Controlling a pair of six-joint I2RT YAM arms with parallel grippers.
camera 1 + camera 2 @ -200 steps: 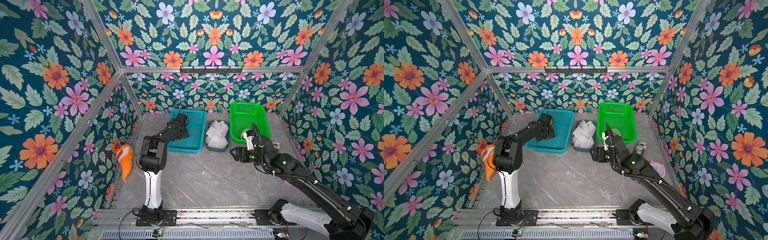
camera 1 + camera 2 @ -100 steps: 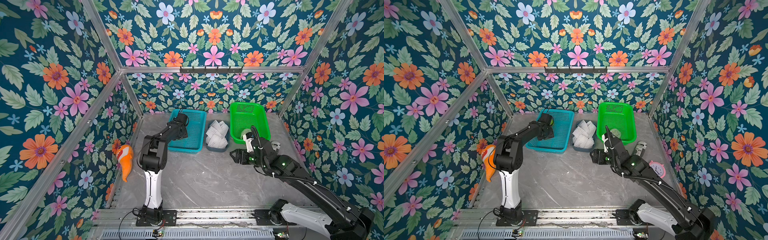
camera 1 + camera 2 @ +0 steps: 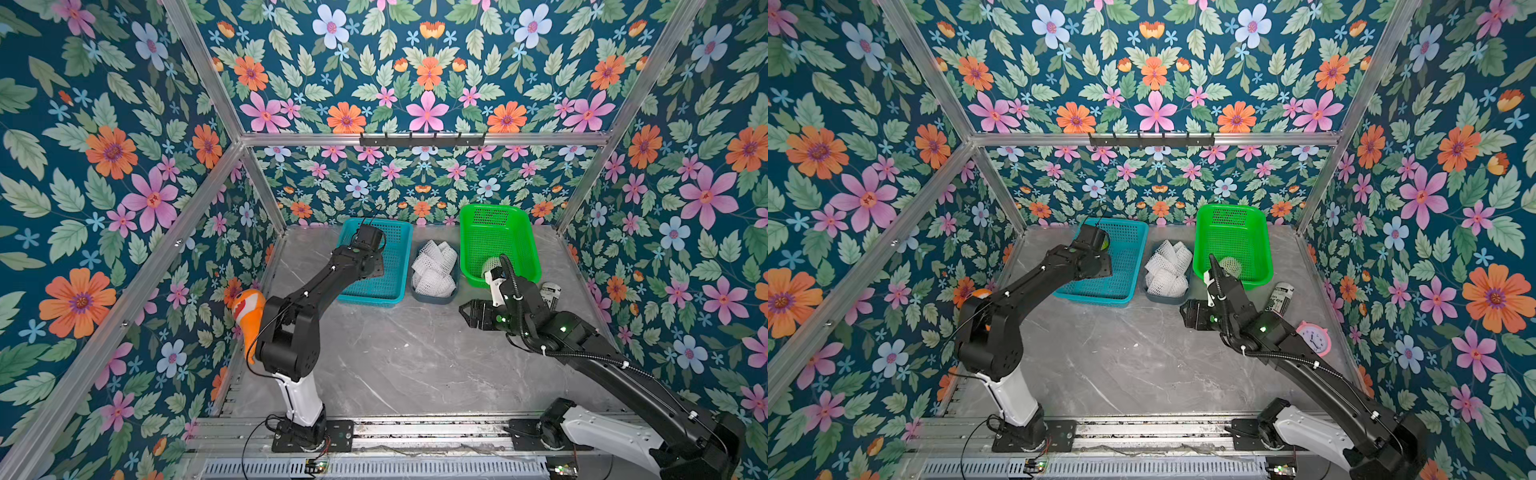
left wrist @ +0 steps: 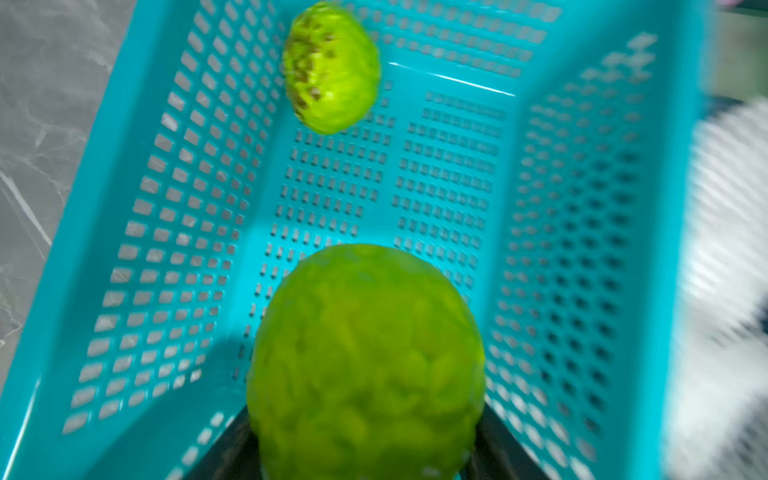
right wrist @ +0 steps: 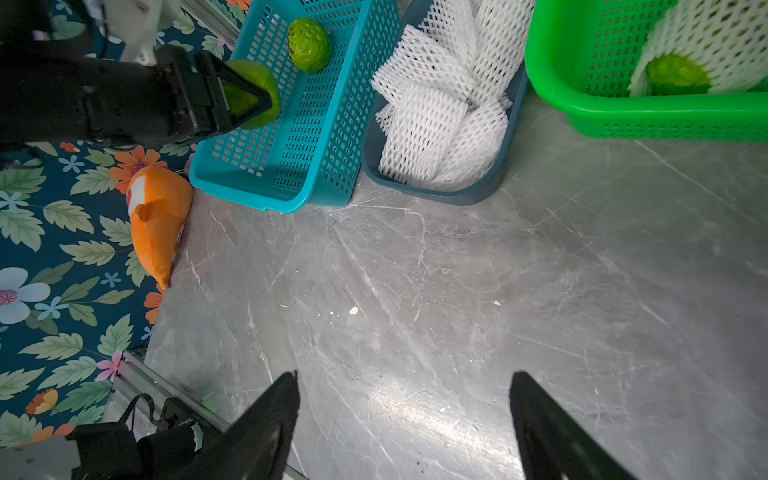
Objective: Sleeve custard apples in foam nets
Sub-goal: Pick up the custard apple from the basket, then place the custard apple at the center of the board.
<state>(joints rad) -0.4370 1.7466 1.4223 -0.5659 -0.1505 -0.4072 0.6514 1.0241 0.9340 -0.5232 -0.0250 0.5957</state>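
Grey marble tabletop (image 5: 457, 270) held a teal basket (image 5: 324, 124); above it the left gripper (image 5: 249, 97) pinched one apple (image 4: 365, 353), another apple (image 5: 309, 45) lying inside. Nets (image 5: 436, 116) sat just right of it, and the right gripper (image 5: 405, 424) hung spread and empty in front of it.

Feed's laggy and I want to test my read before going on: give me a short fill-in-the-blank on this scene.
The left claw grips an apple over the teal basket, whose floor holds ____ (a number) loose apple.
The nets fill a tray ____ the teal basket and the green basket.
The right claw is ____, gripping nothing.
Missing: one; between; open.
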